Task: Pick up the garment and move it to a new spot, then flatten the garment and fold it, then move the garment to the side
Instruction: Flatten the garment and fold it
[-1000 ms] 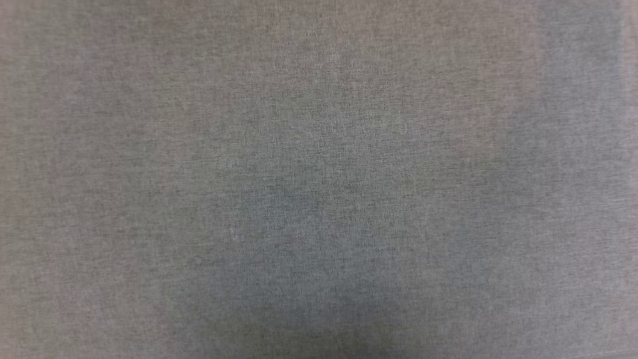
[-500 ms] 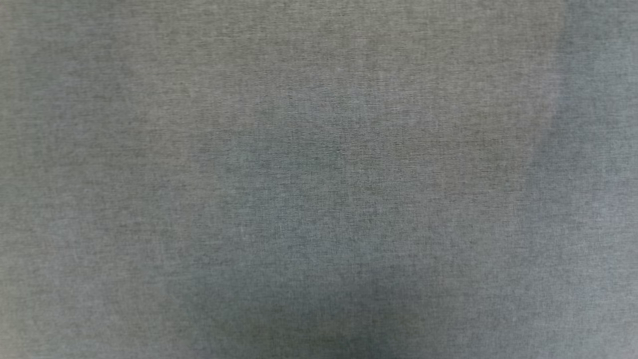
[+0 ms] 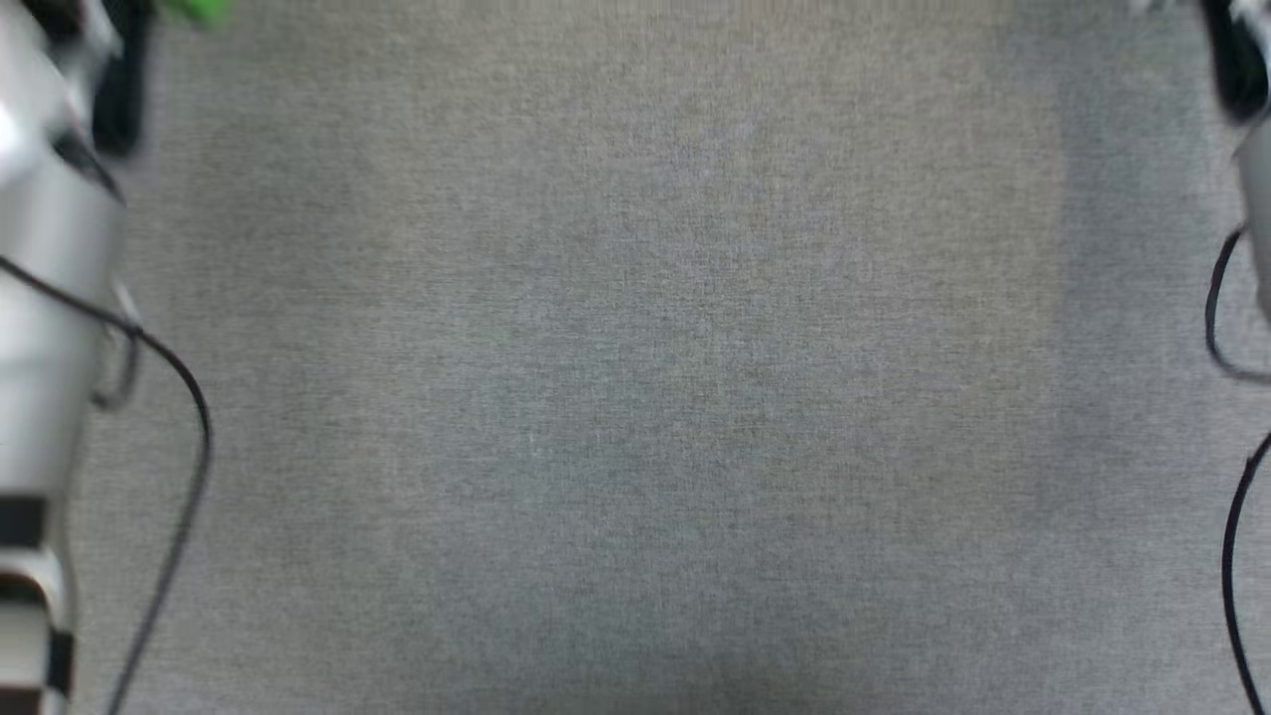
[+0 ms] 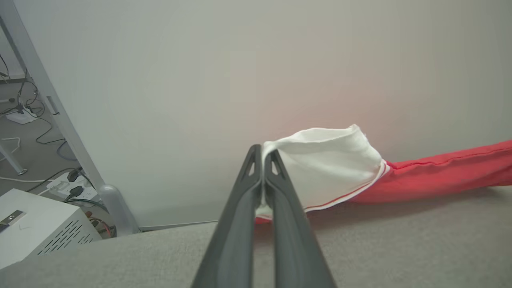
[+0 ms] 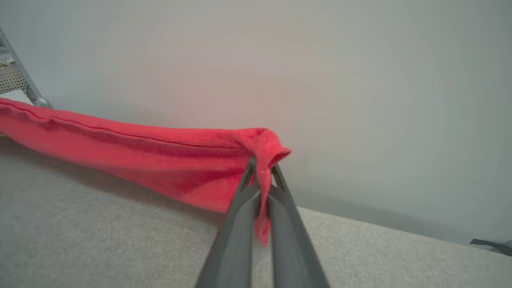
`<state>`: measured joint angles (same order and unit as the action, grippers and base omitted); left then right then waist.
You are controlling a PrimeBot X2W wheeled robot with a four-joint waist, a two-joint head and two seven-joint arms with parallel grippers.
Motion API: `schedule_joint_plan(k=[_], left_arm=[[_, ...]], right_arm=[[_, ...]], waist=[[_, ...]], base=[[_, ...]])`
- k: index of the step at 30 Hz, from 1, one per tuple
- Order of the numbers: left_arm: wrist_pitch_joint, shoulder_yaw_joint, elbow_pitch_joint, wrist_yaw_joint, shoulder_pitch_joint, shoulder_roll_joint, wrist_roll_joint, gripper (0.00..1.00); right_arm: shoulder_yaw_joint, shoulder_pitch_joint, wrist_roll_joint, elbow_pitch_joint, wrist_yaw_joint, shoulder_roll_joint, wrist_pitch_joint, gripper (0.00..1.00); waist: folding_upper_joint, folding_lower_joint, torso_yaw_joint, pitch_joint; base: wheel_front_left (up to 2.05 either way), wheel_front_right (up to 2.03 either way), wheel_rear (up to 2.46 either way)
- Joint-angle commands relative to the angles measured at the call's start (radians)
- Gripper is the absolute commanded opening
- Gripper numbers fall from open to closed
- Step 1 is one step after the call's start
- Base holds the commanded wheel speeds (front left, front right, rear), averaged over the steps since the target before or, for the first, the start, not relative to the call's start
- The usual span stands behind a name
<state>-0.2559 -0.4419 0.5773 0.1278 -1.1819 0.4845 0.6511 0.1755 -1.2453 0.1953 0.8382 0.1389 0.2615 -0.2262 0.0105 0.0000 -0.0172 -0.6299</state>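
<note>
The garment (image 4: 432, 176) is red with a white sleeve (image 4: 332, 164) edged in red-and-white trim. It hangs stretched just above the grey surface, in front of a pale wall. In the left wrist view my left gripper (image 4: 263, 154) is shut on the white sleeve's edge. In the right wrist view my right gripper (image 5: 262, 164) is shut on a bunched red corner of the garment (image 5: 160, 156), which runs off to the left as a taut band. The "23" lettering is hidden. My pale left forearm (image 3: 45, 328) and right forearm (image 3: 1256, 169) stand at the head view's side edges.
The grey fabric surface (image 3: 635, 397) spreads across the head view. Black cables (image 3: 189, 417) trail beside each forearm. Past the surface's left edge stand a white perforated box (image 4: 36, 228), a metal table leg (image 4: 60, 116), and plugs and cords on the floor (image 4: 24, 116).
The head view has shifted: both forearms and their cables now show at its side edges, where earlier there was bare grey fabric.
</note>
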Motion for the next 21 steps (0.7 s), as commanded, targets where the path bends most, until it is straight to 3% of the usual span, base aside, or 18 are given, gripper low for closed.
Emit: schedule_joint_plan(k=[1, 11, 21], left_arm=[[-0.006, 0.0, -0.02, 0.002, 0.076, -0.006, -0.003, 0.0], [0.006, -0.043, -0.117, -0.022, 0.515, 0.019, 0.005, 0.0], [0.078, -0.075, -0.28, -0.067, 0.816, 0.072, 0.066, 0.0]], right_arm=[[0.028, 0.053, 0.024, -0.008, -0.008, 0.018, -0.008, 0.0], [0.236, 0.373, 0.224, -0.082, -0.008, 0.138, 0.042, 0.0], [0.342, 0.636, 0.518, -0.198, -0.008, 0.233, 0.241, 0.0]], waist=[[-0.0105, 0.0, 0.025, 0.092], [-0.0105, 0.0, 0.059, 0.26], [-0.0105, 0.0, 0.072, 0.404]], base=[[0.0, 0.0, 0.0], [0.0, 0.0, 0.0], [0.0, 0.0, 0.0]])
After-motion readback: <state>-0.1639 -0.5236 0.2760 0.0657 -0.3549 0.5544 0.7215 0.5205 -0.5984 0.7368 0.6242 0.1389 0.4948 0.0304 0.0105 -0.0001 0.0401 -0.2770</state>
